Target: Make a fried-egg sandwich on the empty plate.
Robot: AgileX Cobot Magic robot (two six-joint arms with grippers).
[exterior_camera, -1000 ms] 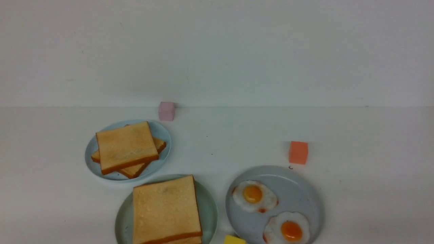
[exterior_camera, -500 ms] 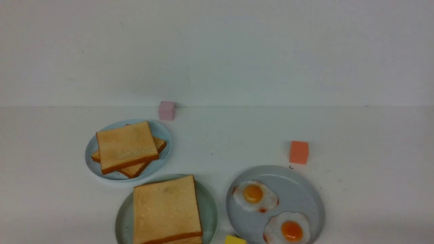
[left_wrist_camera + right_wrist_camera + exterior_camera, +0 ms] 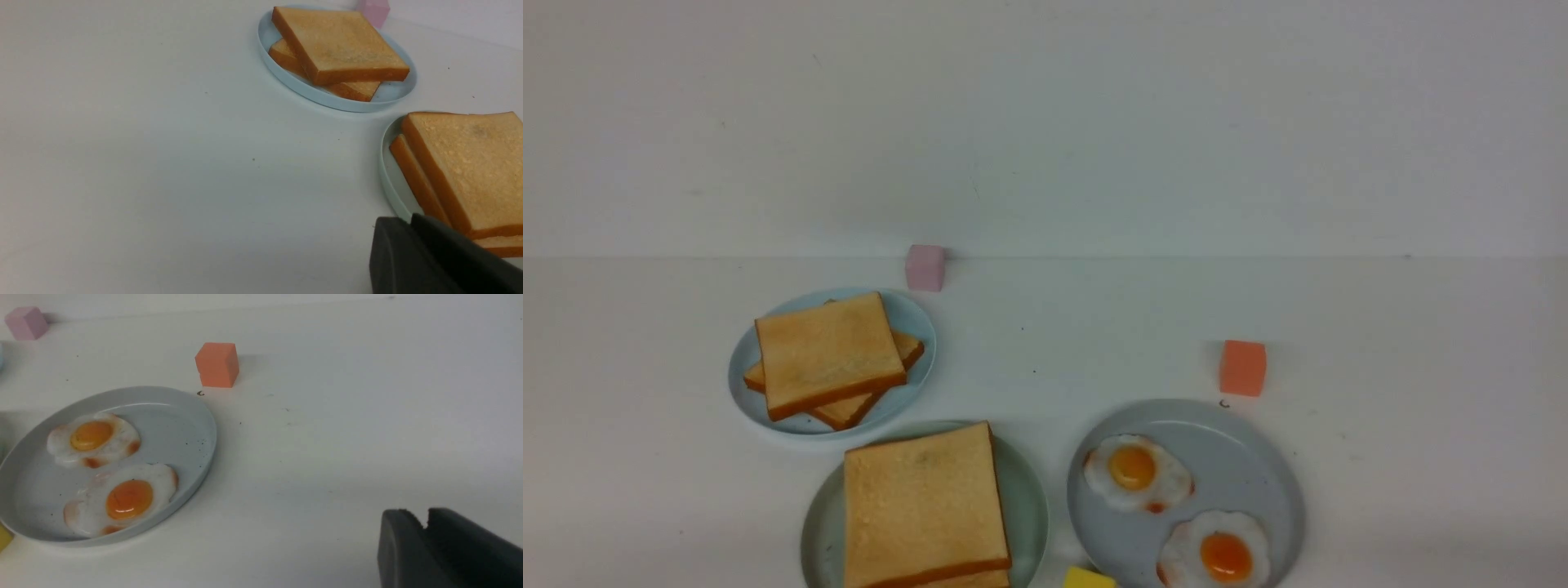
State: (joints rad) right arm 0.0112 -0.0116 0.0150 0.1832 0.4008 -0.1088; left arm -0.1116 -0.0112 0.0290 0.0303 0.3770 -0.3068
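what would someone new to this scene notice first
Probably the toast: two slices stacked askew on the light-blue plate at left, and a sandwich-like stack on the pale green plate nearer the robot. Then the two fried eggs, one beyond the other, their orange yolks vivid on the grey-blue plate to the right.

The grey-blue plate (image 3: 1241,465) is viewed from above and behind by the forward-facing front camera; it is seen closer by the right wrist camera, angled forward and down. Toast left of that plate is shared by front and left wrist views.
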